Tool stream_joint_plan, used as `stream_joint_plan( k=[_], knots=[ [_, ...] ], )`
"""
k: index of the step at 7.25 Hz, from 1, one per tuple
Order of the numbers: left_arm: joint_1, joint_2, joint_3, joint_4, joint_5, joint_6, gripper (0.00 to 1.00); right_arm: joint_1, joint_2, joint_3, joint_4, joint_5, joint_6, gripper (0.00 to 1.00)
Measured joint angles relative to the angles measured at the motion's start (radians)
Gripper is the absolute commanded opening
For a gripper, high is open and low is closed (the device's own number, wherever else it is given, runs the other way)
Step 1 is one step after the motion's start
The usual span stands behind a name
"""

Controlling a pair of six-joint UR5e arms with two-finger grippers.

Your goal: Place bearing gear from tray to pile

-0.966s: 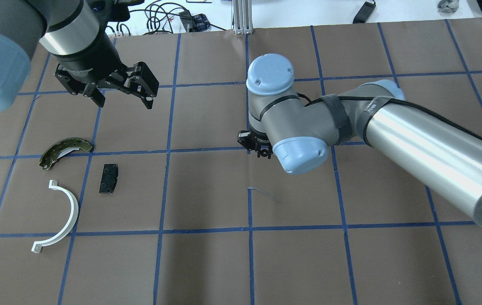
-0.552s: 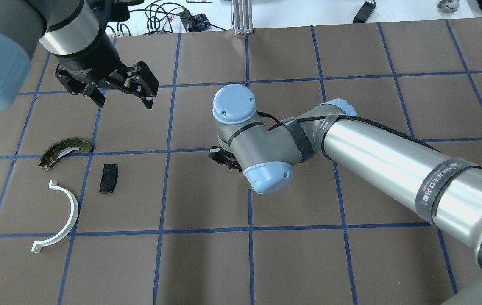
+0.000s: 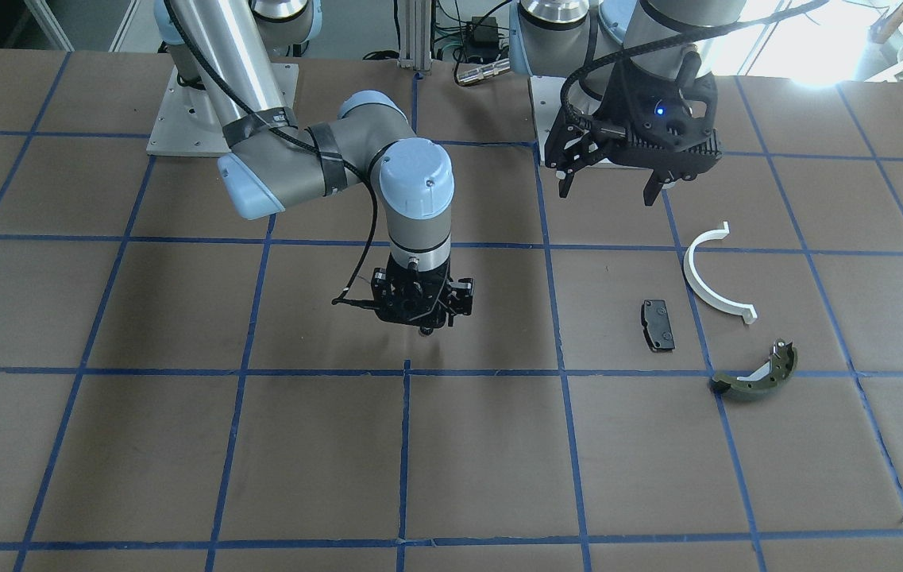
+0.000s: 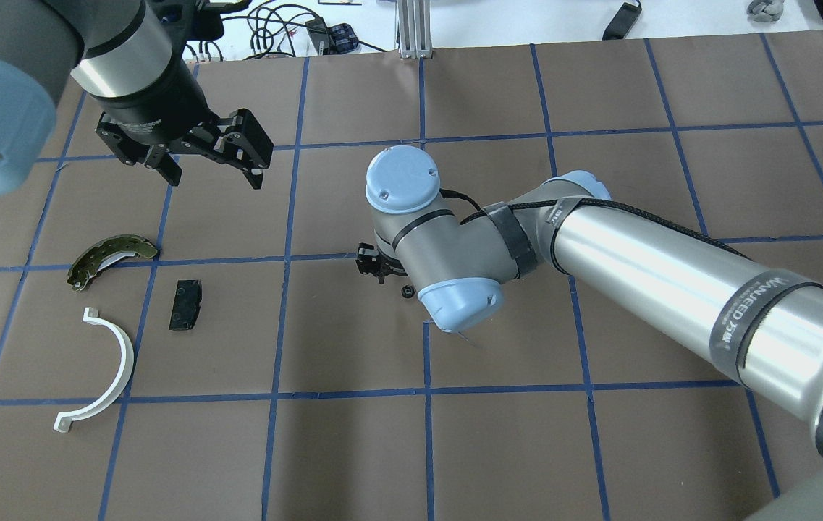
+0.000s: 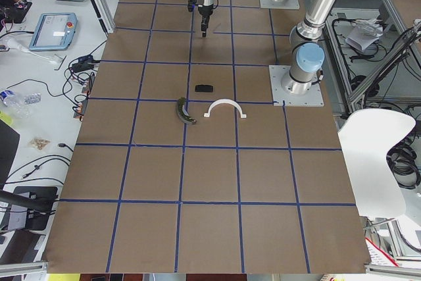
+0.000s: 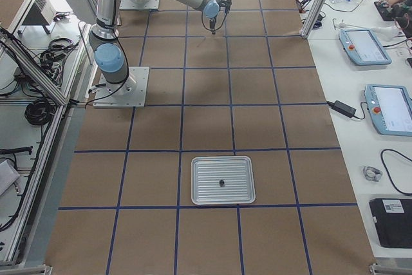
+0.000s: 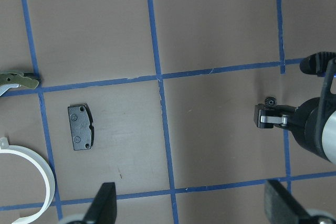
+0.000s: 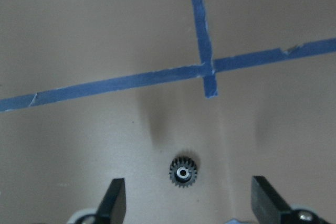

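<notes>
The small black bearing gear point(image 8: 182, 171) lies on the brown paper between my right gripper's spread fingers point(image 8: 114, 200), touching neither. It also shows in the overhead view point(image 4: 406, 291) and the left wrist view point(image 7: 271, 99). My right gripper point(image 3: 422, 316) is open and empty just above it. The pile lies apart from it toward the table's left: an olive brake shoe point(image 4: 111, 257), a black pad point(image 4: 185, 305) and a white half-ring point(image 4: 111, 365). My left gripper point(image 4: 212, 172) hangs open and empty above the table, beyond the pile.
A metal tray point(image 6: 222, 165) with one small dark part in it sits far off at the table's right end. Blue tape lines grid the brown paper. Cables and devices lie past the table's far edge point(image 4: 288, 32).
My right arm swung left toward the pile, then its gripper opened. The gear, hidden before, now lies on the paper beside the wrist. The left arm barely moved.
</notes>
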Motion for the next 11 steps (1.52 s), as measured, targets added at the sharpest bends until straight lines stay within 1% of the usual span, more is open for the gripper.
stream_joint_plan(
  k=[1,2,4,5,6,8,9,11],
  knots=[
    [0.000,-0.009,-0.023,0.017,0.000,-0.006,1.00,-0.059,-0.032,-0.003,0.023,-0.017,-0.092,1.00],
    [-0.003,-0.024,-0.073,0.071,0.000,-0.017,1.00,-0.145,-0.075,-0.005,0.072,-0.022,-0.215,1.00],
    [-0.021,-0.080,-0.205,0.249,-0.002,-0.076,1.00,-0.347,-0.162,-0.004,0.190,-0.027,-0.482,1.00],
    [-0.056,-0.125,-0.250,0.331,-0.002,-0.125,1.00,-0.449,-0.192,-0.002,0.232,-0.024,-0.567,1.00],
    [-0.113,-0.181,-0.274,0.405,-0.002,-0.187,1.00,-0.564,-0.210,-0.004,0.266,-0.018,-0.625,1.00],
    [-0.227,-0.300,-0.297,0.575,0.000,-0.323,1.00,-0.785,-0.220,-0.019,0.290,-0.005,-0.763,1.00],
    [-0.266,-0.354,-0.311,0.664,0.003,-0.373,1.00,-0.883,-0.220,-0.030,0.287,0.006,-0.804,1.00],
    [-0.312,-0.426,-0.322,0.771,0.009,-0.405,1.00,-1.090,-0.204,-0.064,0.275,0.017,-0.910,1.00]
  ],
)
